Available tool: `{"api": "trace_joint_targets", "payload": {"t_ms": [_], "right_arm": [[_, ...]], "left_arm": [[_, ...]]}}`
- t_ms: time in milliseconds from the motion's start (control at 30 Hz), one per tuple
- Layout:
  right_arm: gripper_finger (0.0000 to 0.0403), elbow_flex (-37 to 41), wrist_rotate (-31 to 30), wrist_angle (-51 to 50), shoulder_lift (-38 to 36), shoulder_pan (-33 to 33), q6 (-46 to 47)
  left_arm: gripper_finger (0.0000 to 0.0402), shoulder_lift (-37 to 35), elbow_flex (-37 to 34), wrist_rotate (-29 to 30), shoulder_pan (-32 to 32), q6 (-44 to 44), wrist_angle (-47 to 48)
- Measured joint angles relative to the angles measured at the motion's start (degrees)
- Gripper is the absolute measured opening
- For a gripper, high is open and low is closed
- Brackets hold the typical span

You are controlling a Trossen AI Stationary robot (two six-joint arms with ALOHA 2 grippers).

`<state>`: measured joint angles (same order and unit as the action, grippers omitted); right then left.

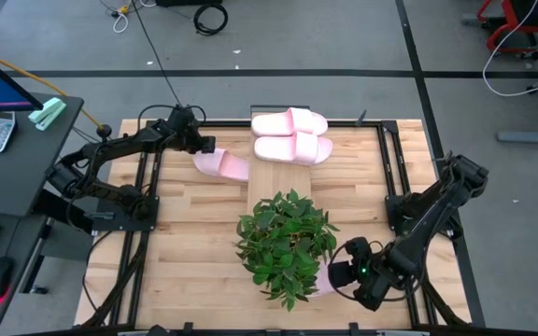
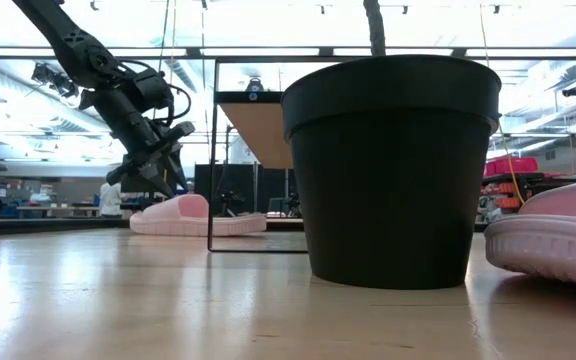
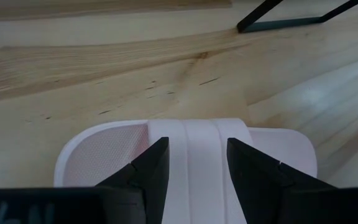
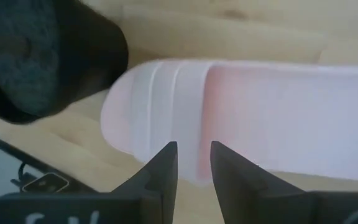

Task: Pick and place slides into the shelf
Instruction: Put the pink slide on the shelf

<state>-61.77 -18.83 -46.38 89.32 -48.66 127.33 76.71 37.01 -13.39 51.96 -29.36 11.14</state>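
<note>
High view: the leafy potted plant [image 1: 286, 245] rises closest to the lens, standing on the table in front of the shelf [image 1: 271, 177]. Two slides [image 1: 290, 135] already lie side by side at the shelf's far end. The left gripper [image 1: 205, 147] sits over the strap of a third slide [image 1: 222, 165] on the table [image 1: 185, 243] just left of the shelf. The right gripper [image 1: 342, 275] reaches toward a fourth slide [image 1: 323, 283], mostly hidden beside the plant.

Low view: the black pot [image 2: 393, 170] fills the foreground; the fourth slide's thick sole [image 2: 548, 240] is at the right, the third slide [image 2: 183, 215] farther back under the left gripper [image 2: 158, 170].

Left wrist view: the fingers [image 3: 151, 171] stand partly apart, straddling the broad strap [image 3: 197, 155]; I cannot tell whether they grip it.

Right wrist view: the fingers [image 4: 163, 168] are narrowly parted above the fourth slide [image 4: 260, 118], apparently holding nothing.

The foam looks light, soft and springy, slightly grippy; the strap or a sole edge seems the surest hold, and squeezing will likely dent it harmlessly.
</note>
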Motion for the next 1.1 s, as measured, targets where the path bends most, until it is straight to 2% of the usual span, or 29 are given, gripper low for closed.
{"api": "trace_joint_targets", "payload": {"t_ms": [167, 467, 700, 867, 1000, 1100], "right_arm": [[0.0103, 6.2, 0.9, 11.6, 0.3, 0.1, 0.1], [0.0117, 9.1, 0.8, 10.6, -1.0, 1.9, 0.1], [0.0146, 13.3, 0.2, 21.8, -1.1, 1.8, 0.1], [0.0158, 15.5, -0.9, 25.8, -1.1, 2.7, 0.1], [0.0145, 16.2, -0.5, 26.1, -1.1, 3.7, 0.1], [0.0103, 16.2, -0.6, 26.2, -1.1, 3.8, -0.4]], "left_arm": [[0.0167, 0.0, 0.0, 0.0, 0.0, 0.0, 0.0], [0.0167, 0.0, 0.0, -1.5, -0.1, 0.0, 0.0], [0.0167, 0.0, 0.0, -1.5, -0.1, -0.1, 0.0], [0.0167, 0.0, 0.0, -1.5, -0.1, -0.1, 0.0], [0.0167, 0.0, 0.0, -1.5, -0.1, -0.3, 0.0], [0.0167, 0.0, 0.0, -1.5, -0.1, -1.1, 0.0]]}}
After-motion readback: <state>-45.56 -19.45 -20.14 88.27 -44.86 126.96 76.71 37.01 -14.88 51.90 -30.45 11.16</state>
